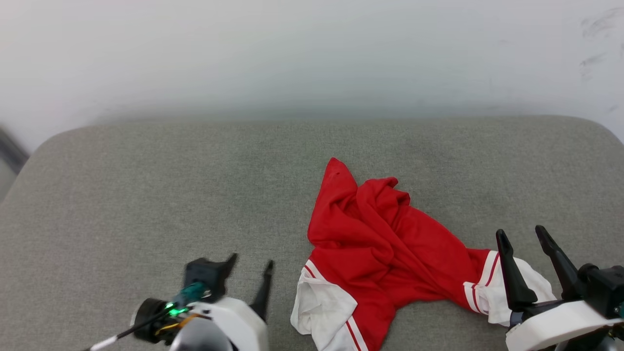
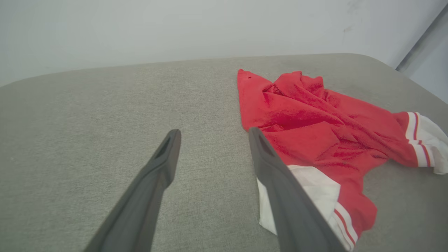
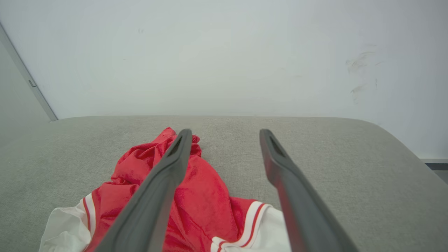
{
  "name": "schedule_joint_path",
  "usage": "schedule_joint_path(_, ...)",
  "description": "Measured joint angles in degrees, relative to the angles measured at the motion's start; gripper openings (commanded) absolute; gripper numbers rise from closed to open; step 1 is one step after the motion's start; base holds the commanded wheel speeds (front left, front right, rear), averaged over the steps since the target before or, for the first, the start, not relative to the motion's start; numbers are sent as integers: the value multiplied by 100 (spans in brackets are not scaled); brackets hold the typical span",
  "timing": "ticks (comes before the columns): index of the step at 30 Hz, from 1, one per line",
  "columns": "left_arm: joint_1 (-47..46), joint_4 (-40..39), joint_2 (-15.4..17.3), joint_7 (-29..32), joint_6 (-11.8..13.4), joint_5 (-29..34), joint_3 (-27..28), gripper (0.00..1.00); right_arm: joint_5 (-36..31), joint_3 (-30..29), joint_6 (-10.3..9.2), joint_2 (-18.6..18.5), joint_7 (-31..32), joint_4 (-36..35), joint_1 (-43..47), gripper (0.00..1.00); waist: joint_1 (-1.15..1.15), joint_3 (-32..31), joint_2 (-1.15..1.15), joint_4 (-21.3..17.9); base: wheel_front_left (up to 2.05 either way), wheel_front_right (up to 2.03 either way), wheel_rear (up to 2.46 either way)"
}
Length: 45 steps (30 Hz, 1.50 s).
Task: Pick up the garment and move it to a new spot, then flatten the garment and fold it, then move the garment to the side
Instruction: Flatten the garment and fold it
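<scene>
The garment (image 1: 385, 248), a red T-shirt with white sleeves and red-and-white stripe trim, lies crumpled on the grey padded surface (image 1: 146, 195), right of centre. Its printed front is hidden in the folds. My right gripper (image 1: 524, 234) stands open high above the table near the right white sleeve, with nothing between its fingers. In the right wrist view the garment (image 3: 196, 196) lies under and left of the spread right gripper (image 3: 225, 134). My left gripper (image 1: 251, 261) is open to the left of the garment, apart from it. In the left wrist view the left gripper (image 2: 213, 134) is beside the garment (image 2: 315, 122).
The grey surface has rounded far corners and ends at a pale wall (image 1: 312, 58). Bare grey padding stretches left of the garment and behind it. A grey vertical strip (image 2: 420, 45) runs along the wall past the far right corner.
</scene>
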Motion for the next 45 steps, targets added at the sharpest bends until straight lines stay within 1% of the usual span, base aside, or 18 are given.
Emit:
schedule_joint_path(4, -400, 74, -55, 883, -453, -33, -561, 100, -54, 60, 0, 31, 73, -318, 46, 100, 0, 144, 0, -20, 0, 0, 0)
schedule_joint_path(7, -672, 300, -82, 1429, -686, -36, -867, 100, -55, 102, 0, 34, 99, -465, 24, 100, 0, 295, 0, -61, 0, 0, 0)
schedule_joint_path(13, -999, 938, -204, 2160, -957, -116, -1207, 100, -54, 168, 1, 26, 85, -568, -103, 100, 0, 622, 0, -174, 0, 0, 0)
schedule_joint_path(20, -1379, 1629, -401, 2750, -1237, -286, -1402, 100, -42, 245, 1, -64, -49, -537, -308, 100, 0, 922, 0, -307, 0, 0, 0)
schedule_joint_path(21, -1425, 1693, -419, 2833, -1294, -332, -1416, 90, -41, 252, 1, -81, -60, -520, -326, 100, 0, 938, 0, -327, 0, 0, 0)
schedule_joint_path(22, -1463, 1751, -434, 2874, -1327, -383, -1417, 46, -31, 257, 0, -90, -81, -494, -328, 100, 0, 947, 0, -345, 0, 0, 0)
schedule_joint_path(24, -1504, 1851, -466, 2909, -1365, -437, -1408, 0, -24, 250, 0, -101, -115, -458, -343, 100, 0, 939, 0, -364, 0, 0, 0)
schedule_joint_path(27, -1503, 1990, -522, 2817, -1391, -493, -1390, 0, -9, 230, 0, -118, -143, -379, -346, 100, 0, 879, 0, -371, 0, 0, 0)
schedule_joint_path(29, -1404, 2023, -571, 2652, -1340, -533, -1337, 0, -9, 196, 0, -131, -124, -338, -328, 100, 0, 815, 0, -368, 0, 0, 0)
schedule_joint_path(31, -1321, 2012, -550, 2408, -1271, -539, -1232, 0, -9, 151, 0, -158, -78, -297, -299, 100, 0, 743, 0, -359, 0, 0, 0)
schedule_joint_path(33, -1176, 1898, -493, 2053, -1101, -545, -1048, 0, -9, -2, 0, -177, 2, -256, -276, 100, 0, 640, 0, -340, 0, 0, 0)
schedule_joint_path(36, -1135, 1661, -331, 1750, -947, -543, -827, 0, 44, -296, 0, -188, 235, -87, -188, 100, 0, 571, 0, -308, 0, 0, 0)
schedule_joint_path(40, -995, 1273, -181, 1495, -783, -533, -637, 0, 438, -771, 1, -253, 900, 336, -127, 100, 0, 527, 0, -262, 0, 0, 0)
schedule_joint_path(45, -895, 750, -26, 1302, -621, -472, -514, 0, 921, -1199, 0, -552, 2015, 985, -77, 100, 0, 531, 0, -237, 0, 0, 0)
